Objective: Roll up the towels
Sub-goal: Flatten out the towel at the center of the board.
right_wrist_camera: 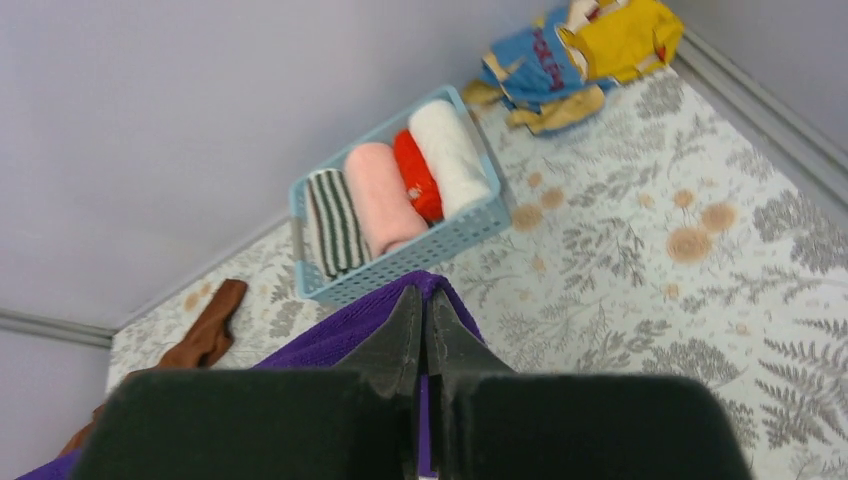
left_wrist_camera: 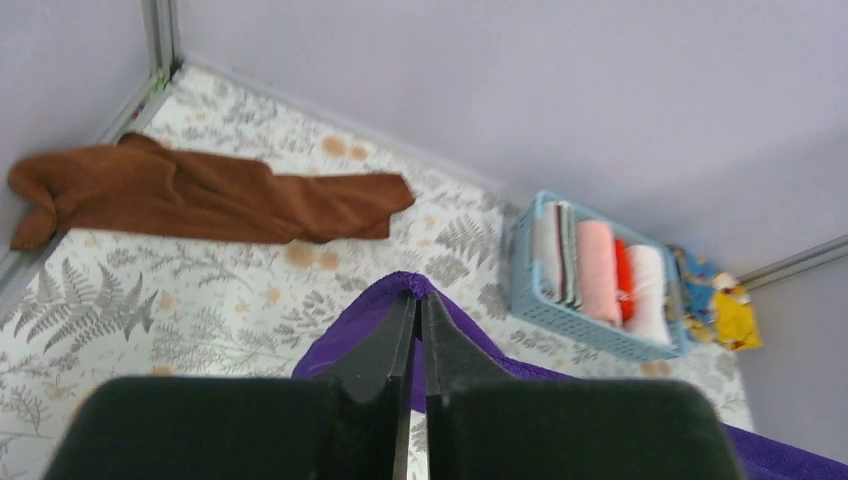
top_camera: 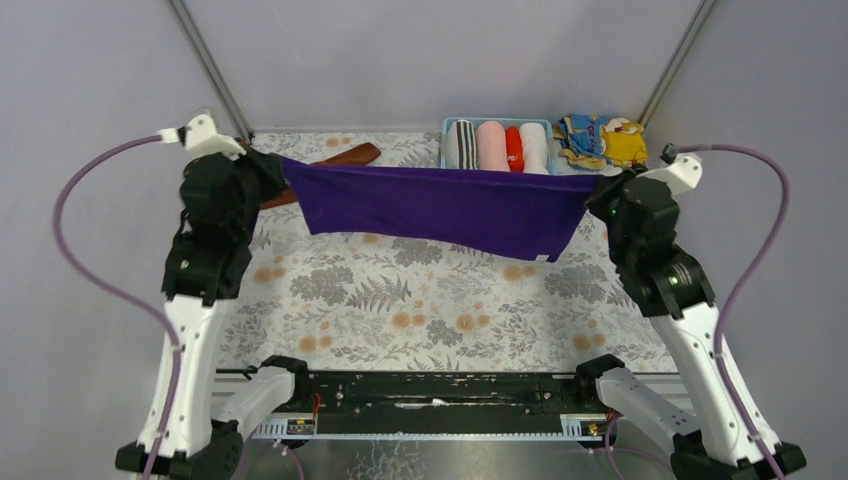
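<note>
The purple towel (top_camera: pixel 440 205) is soft matt cloth with a fine terry nap, and the rust-brown towel (left_wrist_camera: pixel 200 195) is the same dull, fuzzy fabric. The table cover (top_camera: pixel 400 300) looks like a smooth printed sheet with a faint sheen. The basket (right_wrist_camera: pixel 440 245) is pale blue plastic lattice; the rolled towels (right_wrist_camera: pixel 385 195) in it are plush fabric. The patterned cloth (right_wrist_camera: pixel 590 50) is thin, smooth fabric. The left gripper (left_wrist_camera: pixel 418 297) and right gripper (right_wrist_camera: pixel 425 292) have matt black fingers; the arm shells (top_camera: pixel 195 350) are glossy white plastic, the front rail (top_camera: pixel 440 395) dark metal
</note>
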{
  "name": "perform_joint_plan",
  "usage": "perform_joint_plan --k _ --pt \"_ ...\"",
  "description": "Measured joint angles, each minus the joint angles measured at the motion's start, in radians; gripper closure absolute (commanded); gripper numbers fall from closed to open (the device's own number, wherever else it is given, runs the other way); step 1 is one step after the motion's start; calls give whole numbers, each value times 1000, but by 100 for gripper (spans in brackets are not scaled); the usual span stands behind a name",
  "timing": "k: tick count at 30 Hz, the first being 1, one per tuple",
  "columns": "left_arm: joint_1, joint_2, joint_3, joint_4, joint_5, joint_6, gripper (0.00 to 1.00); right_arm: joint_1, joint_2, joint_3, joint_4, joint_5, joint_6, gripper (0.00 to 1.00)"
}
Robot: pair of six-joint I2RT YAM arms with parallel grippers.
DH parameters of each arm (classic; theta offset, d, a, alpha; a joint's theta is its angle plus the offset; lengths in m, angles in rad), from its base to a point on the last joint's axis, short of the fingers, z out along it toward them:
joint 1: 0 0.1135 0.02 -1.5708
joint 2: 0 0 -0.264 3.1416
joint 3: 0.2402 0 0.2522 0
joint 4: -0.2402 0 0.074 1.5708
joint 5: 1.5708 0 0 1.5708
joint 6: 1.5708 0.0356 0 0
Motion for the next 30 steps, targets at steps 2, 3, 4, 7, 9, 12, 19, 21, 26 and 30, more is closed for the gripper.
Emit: perform_joint_plan --k 2,3,4,7,9,12,19,21,26,30 --pt "0 -55 22 -8 5 3 100 0 -53 16 -1 -21 -40 100" --pt "0 -87 29 -12 10 3 100 0 -75 20 -1 -35 -54 100" --pt "0 -121 34 -21 16 3 100 0 -99 24 -3 -58 -67 100" --pt "0 -222 37 -42 36 -3 100 0 -159 32 -21 -130 -93 100" --pt "0 -267 38 -67 45 -14 100 0 -193 32 -39 -166 -98 98" --pt "0 -297 32 -120 53 -36 100 0 -224 31 -75 -203 -97 98" --pt "0 -244 -180 -151 57 -90 100 0 -193 -107 -115 -140 -58 100" --pt "0 -175 -246 -132 66 -100 100 0 -134 -159 -112 -98 -48 100" --pt "0 80 -343 8 75 -127 100 -12 121 -236 -6 -15 -50 100" --pt "1 343 -349 150 79 -156 100 -62 352 -259 155 7 -64 100"
